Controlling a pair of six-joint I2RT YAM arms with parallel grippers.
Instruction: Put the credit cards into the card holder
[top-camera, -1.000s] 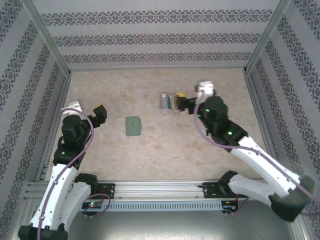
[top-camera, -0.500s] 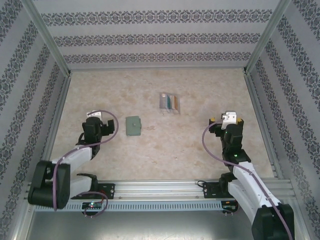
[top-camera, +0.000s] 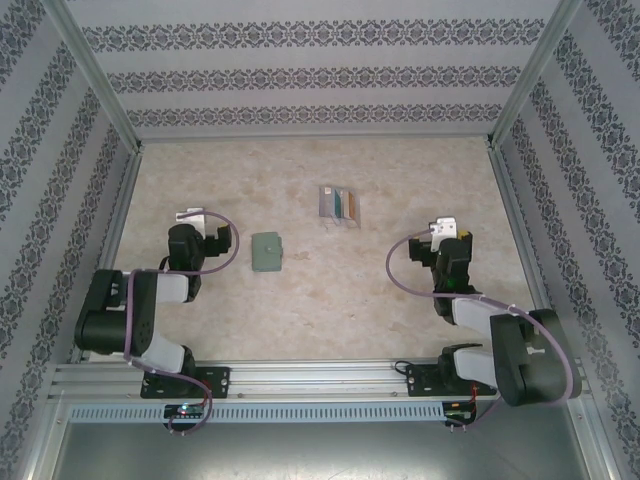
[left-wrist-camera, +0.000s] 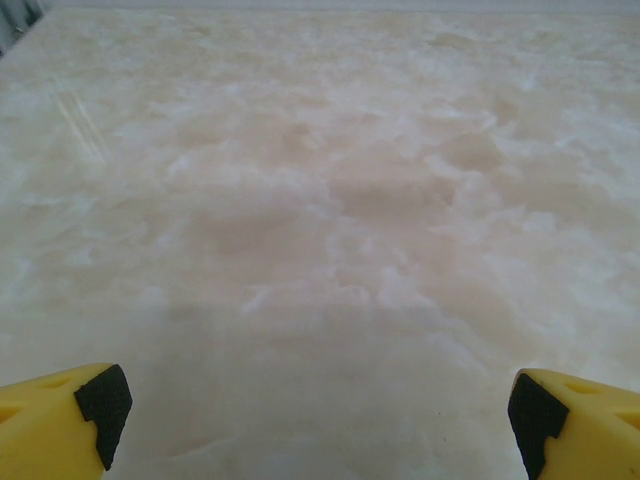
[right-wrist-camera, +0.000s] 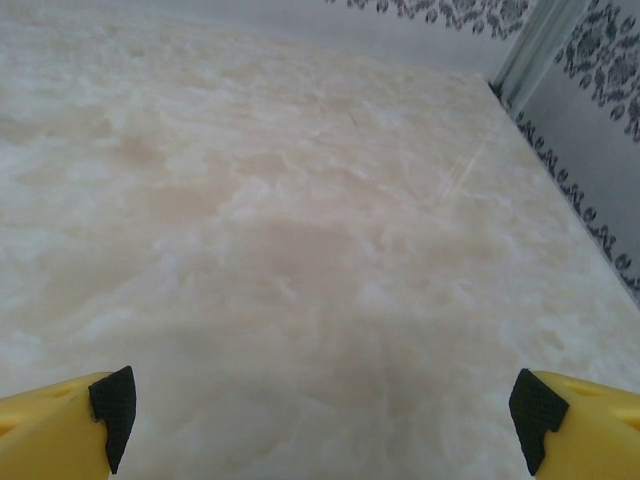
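Note:
The credit cards (top-camera: 340, 203), teal and orange strips side by side in what looks like a clear box, lie at the far middle of the table. The card holder (top-camera: 267, 252), a flat grey-green pouch, lies shut to their near left. My left gripper (top-camera: 200, 236) sits folded back left of the pouch, close beside it. It is open (left-wrist-camera: 320, 420) over bare table, yellow fingers (left-wrist-camera: 60, 425) wide. My right gripper (top-camera: 450, 246) is folded back on the near right, far from the cards. It is also open (right-wrist-camera: 320, 415), with nothing between its fingers (right-wrist-camera: 580, 425).
Patterned walls (top-camera: 320, 75) with metal corner posts (top-camera: 95, 80) close in the marbled table (top-camera: 340, 290) on three sides. A metal rail (top-camera: 320, 375) runs along the near edge at the arm bases. The right wall (right-wrist-camera: 590, 120) stands close to my right gripper.
Both arms have folded back toward their bases. The right gripper drew away from the cards to the near right. The left arm's elbow moved forward. Cards and pouch stayed put.

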